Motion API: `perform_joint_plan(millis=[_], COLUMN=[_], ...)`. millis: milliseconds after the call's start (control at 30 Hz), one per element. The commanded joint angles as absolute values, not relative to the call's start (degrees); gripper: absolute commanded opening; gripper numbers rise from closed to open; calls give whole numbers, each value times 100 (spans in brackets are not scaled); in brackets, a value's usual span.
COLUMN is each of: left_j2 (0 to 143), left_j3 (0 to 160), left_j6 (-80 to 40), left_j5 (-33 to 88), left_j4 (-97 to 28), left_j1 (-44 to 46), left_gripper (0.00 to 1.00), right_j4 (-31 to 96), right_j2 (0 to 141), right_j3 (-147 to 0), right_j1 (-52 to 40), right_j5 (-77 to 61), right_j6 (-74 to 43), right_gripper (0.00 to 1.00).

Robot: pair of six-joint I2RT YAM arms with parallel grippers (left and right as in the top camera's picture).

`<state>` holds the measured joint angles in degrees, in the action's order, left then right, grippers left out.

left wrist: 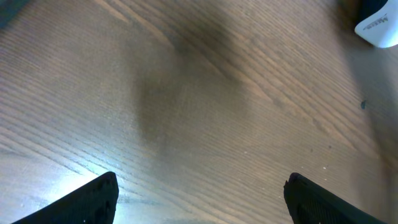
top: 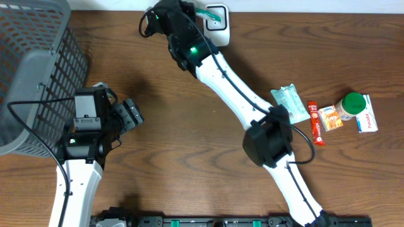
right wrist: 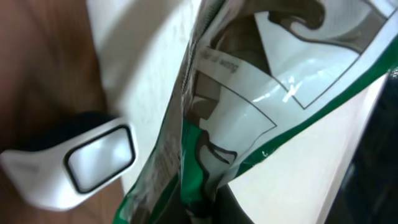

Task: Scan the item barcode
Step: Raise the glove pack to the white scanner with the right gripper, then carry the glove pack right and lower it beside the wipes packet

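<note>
A green-and-white packet (right wrist: 236, 112) hangs pinched in my right gripper (right wrist: 211, 208), which is shut on its lower edge. The white barcode scanner (right wrist: 99, 155) lies just left of the packet in the right wrist view, its glass window facing up. In the overhead view the right gripper (top: 189, 11) holds the packet (top: 205, 11) beside the scanner (top: 218, 22) at the table's far edge. My left gripper (top: 134, 115) hovers over bare wood at the left. It is open (left wrist: 199, 199), with nothing between its fingers (left wrist: 93, 202).
A grey mesh basket (top: 31, 75) stands at the far left. On the right lie a pale green packet (top: 289, 104), a red stick pack (top: 315, 123), a small orange pack (top: 330, 118), a green-capped bottle (top: 350, 104) and a white-blue box (top: 367, 116).
</note>
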<state>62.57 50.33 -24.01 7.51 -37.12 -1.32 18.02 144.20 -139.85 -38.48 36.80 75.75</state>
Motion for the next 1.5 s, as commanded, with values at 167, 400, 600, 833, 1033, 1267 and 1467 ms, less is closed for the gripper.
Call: perform_joint_plan(millis=[167,400,600,833,1033,1267,1467], left_j2=[6261,6261,6261,6261,6261,6261,6261], left_j3=[5059,5059,5059,5059,5059,5059,5059], left_j6=[-2368,-2368,-2368,-2368,-2368,-2368,-2368], left_j5=[696,696,696,696,696,696,696], left_j4=[-3728,-3728,-3728,-3728,-3728,-3728,-3728], left_j1=[-154,-154,-154,-154,-154,-154,-154], left_gripper=[87,87,87,87,87,87,87], right_j4=[392,263,1033,1702,1717,1684,1640], right_j2=[15174,15454,15485,15485,15485,15485,15485], right_j3=[-14057,-14055,-14055,-14055,-14055,-14055,-14055], right_j1=[-3441,-3214,-3201,-3240,-3221,-3170,-3107], right_j5=[3583,3105,2740,2034,1894,1723,1732], right_j6=[8180,8053,7299,6254,5774,5199,4692], right_gripper=[1,1,1,1,1,1,1])
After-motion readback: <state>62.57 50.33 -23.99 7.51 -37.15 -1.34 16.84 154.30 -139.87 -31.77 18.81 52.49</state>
